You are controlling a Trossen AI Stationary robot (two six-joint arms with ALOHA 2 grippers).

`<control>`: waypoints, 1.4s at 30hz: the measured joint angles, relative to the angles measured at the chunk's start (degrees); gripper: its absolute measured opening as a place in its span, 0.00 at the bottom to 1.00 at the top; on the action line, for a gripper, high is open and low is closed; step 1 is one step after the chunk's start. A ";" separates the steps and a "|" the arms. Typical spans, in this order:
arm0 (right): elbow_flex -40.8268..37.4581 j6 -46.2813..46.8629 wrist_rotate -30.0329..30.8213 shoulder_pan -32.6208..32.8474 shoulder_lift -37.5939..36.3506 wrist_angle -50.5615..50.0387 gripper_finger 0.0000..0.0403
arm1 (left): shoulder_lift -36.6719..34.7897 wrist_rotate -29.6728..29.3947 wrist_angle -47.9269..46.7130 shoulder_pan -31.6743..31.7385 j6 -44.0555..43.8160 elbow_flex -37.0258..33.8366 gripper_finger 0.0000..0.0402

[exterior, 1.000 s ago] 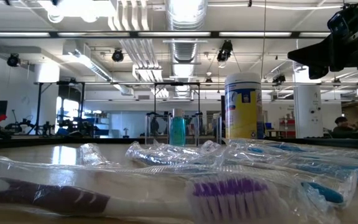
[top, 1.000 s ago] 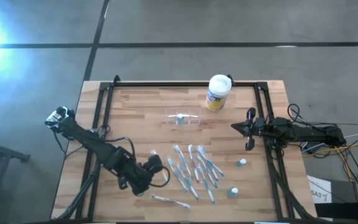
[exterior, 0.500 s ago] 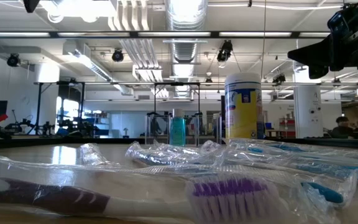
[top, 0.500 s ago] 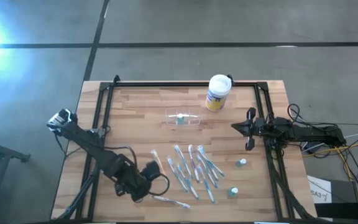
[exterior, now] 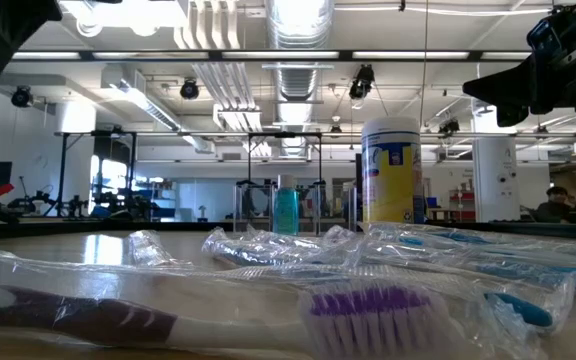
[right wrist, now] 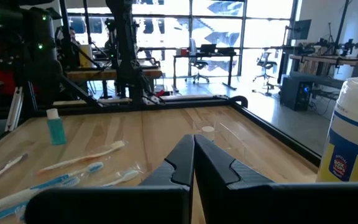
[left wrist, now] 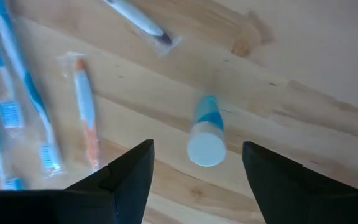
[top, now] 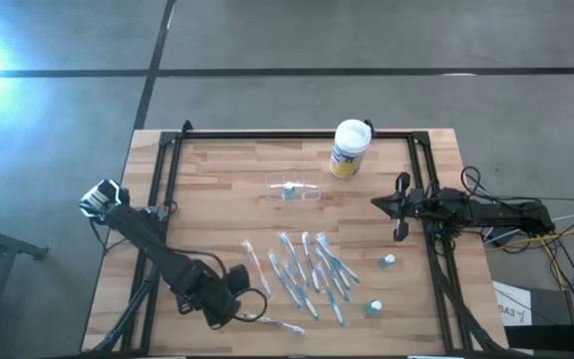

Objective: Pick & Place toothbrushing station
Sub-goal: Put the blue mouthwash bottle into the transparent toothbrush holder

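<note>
High view: the wooden table (top: 217,189) holds everything; both arms are over it.
Left gripper (top: 229,305): near the front edge, left of the middle. Its fingers are spread wide and hold nothing.
Under the left gripper: in the left wrist view a small bottle (left wrist: 206,140) with a white cap stands on the wood between the two open fingers (left wrist: 129,177).
Toothbrushes (top: 312,274): a bunch of wrapped ones lies in the front middle, just beside the left gripper.
Right gripper (top: 399,204): by the right edge, halfway back. It is clenched shut and empty.
Clear tray (top: 294,188): it sits in the back middle, well apart from both grippers. Its long side runs left to right.
White-lidded can (top: 350,148): it stands near the back edge, behind the tray and to its right.
Which arm is nearer: I think the right one. The tray lies to its left, a bit farther back.
</note>
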 joint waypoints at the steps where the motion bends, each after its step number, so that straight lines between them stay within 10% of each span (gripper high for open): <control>1: 0.00 -0.02 0.02 0.00 0.02 0.02 0.02 | 0.00 0.06 0.06 -0.06 -0.05 -0.33 0.62; 42: 0.00 0.10 0.04 0.02 0.00 0.09 0.02 | 0.72 0.88 5.69 0.14 7.92 -4.55 0.51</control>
